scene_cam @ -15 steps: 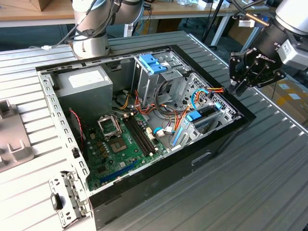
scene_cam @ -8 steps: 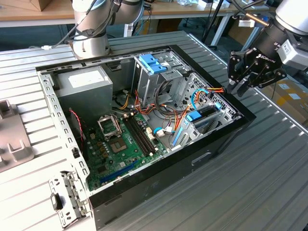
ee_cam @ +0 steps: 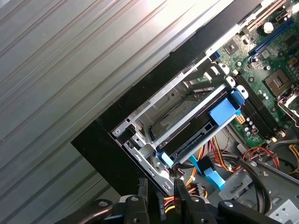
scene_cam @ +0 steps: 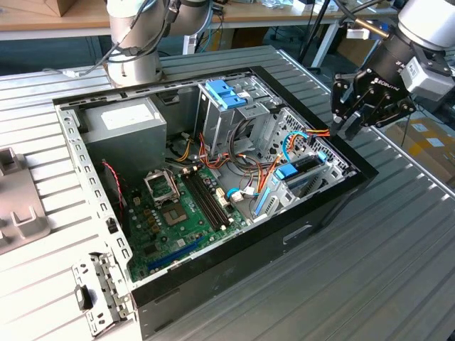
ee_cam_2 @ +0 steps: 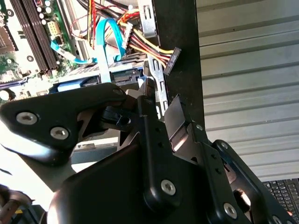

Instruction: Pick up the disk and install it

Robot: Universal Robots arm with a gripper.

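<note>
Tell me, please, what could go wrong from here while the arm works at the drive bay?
The pincer hangs just outside the case wall; descending, it might clip that edge. Loose coloured cables lie beside the disk in its bay and could snag. The disk sits straight, but it may jam if pushed askew.

- A lab or workshop.
- An open computer case [scene_cam: 213,177] lies on a ribbed metal table [scene_cam: 398,241].
- Wooden workbenches [scene_cam: 64,18] and cables stand behind.

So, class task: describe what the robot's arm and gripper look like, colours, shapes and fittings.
The arm is light grey with rounded joints and cables along it. The gripper is black, built of angular linked fingers joined by silver screws, beneath a pale grey wrist block.
</note>
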